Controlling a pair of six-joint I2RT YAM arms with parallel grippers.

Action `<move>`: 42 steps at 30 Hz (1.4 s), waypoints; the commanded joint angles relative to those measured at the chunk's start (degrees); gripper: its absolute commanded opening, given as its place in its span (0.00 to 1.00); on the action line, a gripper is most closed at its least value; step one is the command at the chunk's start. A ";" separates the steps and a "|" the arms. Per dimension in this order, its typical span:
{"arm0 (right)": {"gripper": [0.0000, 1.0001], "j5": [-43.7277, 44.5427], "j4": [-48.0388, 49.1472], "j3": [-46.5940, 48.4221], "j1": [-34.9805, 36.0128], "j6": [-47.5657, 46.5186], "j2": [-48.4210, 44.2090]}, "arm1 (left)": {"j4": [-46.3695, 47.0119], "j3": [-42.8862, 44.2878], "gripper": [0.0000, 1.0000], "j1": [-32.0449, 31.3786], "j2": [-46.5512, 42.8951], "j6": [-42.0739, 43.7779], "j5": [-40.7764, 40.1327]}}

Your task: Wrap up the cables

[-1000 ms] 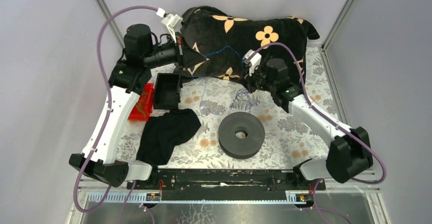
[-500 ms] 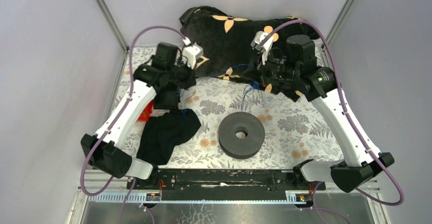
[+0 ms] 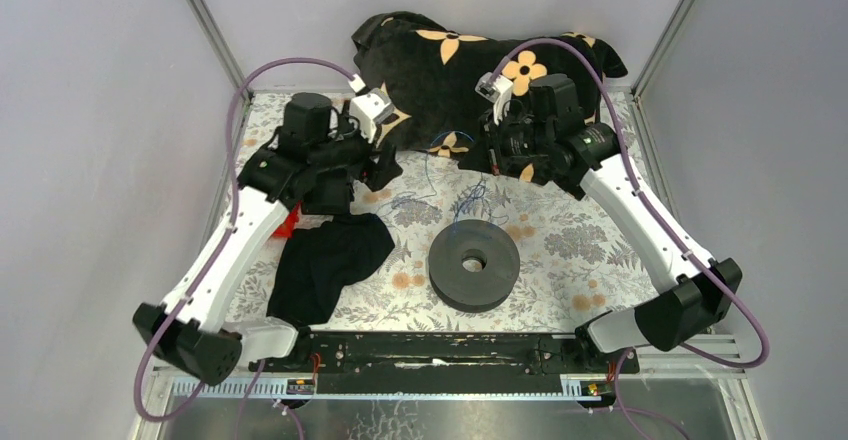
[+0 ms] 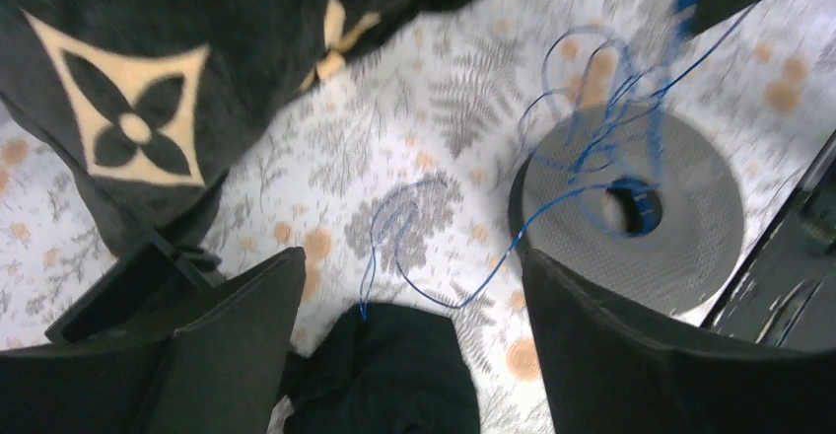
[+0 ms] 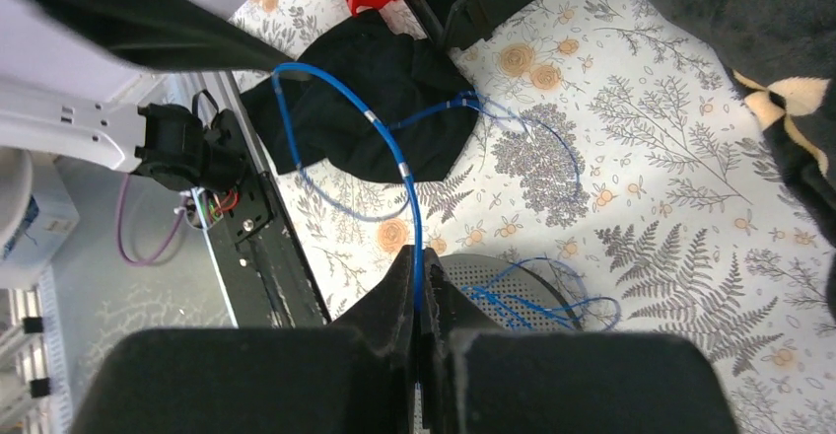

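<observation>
1. Top view: pretty sure I'm at the gathering stage, with nothing wound on yet. The cables [image 3: 470,198] are lying in a loose blue tangle on the table [image 3: 580,250], between the spool [image 3: 474,263] and the flowered blanket [image 3: 450,70].
2. Left wrist: my left fingers [image 4: 246,325] are standing wide apart and gripping nothing. They're hovering over a stray strand just beside the black cloth [image 4: 394,375]. More loops are showing across the spool; can't tell if they're touching it.
3. Right wrist: my right fingers [image 5: 399,291] are pressing together, pinching one blue strand that's arcing over the cloth.
4. Next, I reckon: left should be closing on the strand by my right gripper, up in the air, while right is holding it there, then opening. It's hair-thin stuff, so aim matters.
</observation>
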 commanded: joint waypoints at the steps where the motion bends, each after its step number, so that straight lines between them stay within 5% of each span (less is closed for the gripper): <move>1: 0.00 -1.31 7.06 0.11 -0.08 7.36 0.57 | 15.60 -1.89 0.96 -0.19 -5.26 -3.01 1.27; 5: 0.00 -0.13 11.19 0.18 -0.08 11.36 0.66 | 19.15 -1.01 0.95 -0.34 -6.82 -6.04 6.45; 9: 0.00 -1.49 13.35 2.45 -0.04 15.99 1.78 | 17.72 -0.53 0.79 -1.30 -5.69 -8.26 19.70; 13: 0.00 -5.27 16.77 3.15 -0.04 22.69 3.00 | 17.85 -0.38 0.66 -4.87 -3.34 -8.69 23.41; 20: 0.00 -11.46 25.38 1.72 -0.01 34.69 4.18 | 21.82 -3.24 0.68 -10.47 0.35 -7.39 17.26; 33: 0.00 -14.48 29.92 -0.72 -0.07 40.74 4.37 | 29.31 -5.21 0.67 -14.70 4.55 -7.44 6.47; 42: 0.00 -12.32 27.00 -0.77 -0.13 36.86 4.10 | 31.96 -8.66 0.21 -14.61 2.19 -7.93 7.89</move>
